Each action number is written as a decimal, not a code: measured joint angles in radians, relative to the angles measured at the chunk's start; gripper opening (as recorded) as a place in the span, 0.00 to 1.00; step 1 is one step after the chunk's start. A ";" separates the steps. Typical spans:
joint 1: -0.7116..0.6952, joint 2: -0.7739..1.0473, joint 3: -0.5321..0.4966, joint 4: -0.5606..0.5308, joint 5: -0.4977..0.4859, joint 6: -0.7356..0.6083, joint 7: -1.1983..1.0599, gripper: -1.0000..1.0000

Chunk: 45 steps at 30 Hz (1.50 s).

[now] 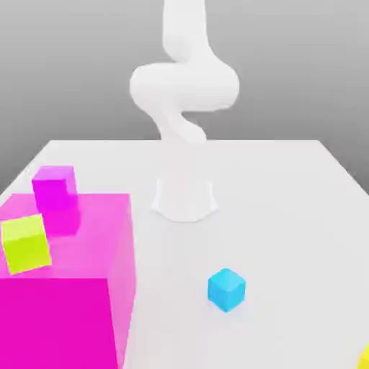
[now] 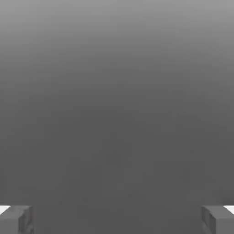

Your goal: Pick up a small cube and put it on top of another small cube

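We see the gripper (image 2: 117, 219) with its grey fingertips (image 2: 18, 219) spread wide, holding nothing. The small cyan-blue matte cube (image 1: 226, 289) sits alone on the white table (image 1: 288, 216); the golden-yellow cube (image 1: 365, 358) peeks in at the exterior view's right edge, well apart.

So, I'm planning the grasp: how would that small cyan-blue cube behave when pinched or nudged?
The small matte cyan-blue cube looks rigid with flat faces, so it would probably slide rather than roll. Being small, it is likely light and may skid if nudged off-centre. It sits alone on the white table, so side access seems easy.
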 joint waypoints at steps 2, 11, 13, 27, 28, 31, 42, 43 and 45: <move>0.026 0.071 -0.004 -0.055 -0.001 0.052 -0.045 0.50; 0.138 0.387 -0.021 -0.293 -0.001 0.281 -0.246 0.50; 0.158 0.463 -0.018 -0.349 0.003 0.335 -0.297 0.50; 0.209 0.986 0.004 -0.475 0.004 0.738 -0.449 0.00; 0.209 0.986 0.004 -0.475 0.004 0.738 -0.449 0.00; 0.209 0.986 0.004 -0.475 0.002 0.737 -0.447 0.00; 0.203 0.740 0.012 -0.503 -0.005 0.518 -0.435 0.00; 0.203 0.742 0.019 -0.479 -0.011 0.496 -0.420 0.00; 0.226 0.767 0.033 -0.416 -0.025 0.456 -0.384 0.00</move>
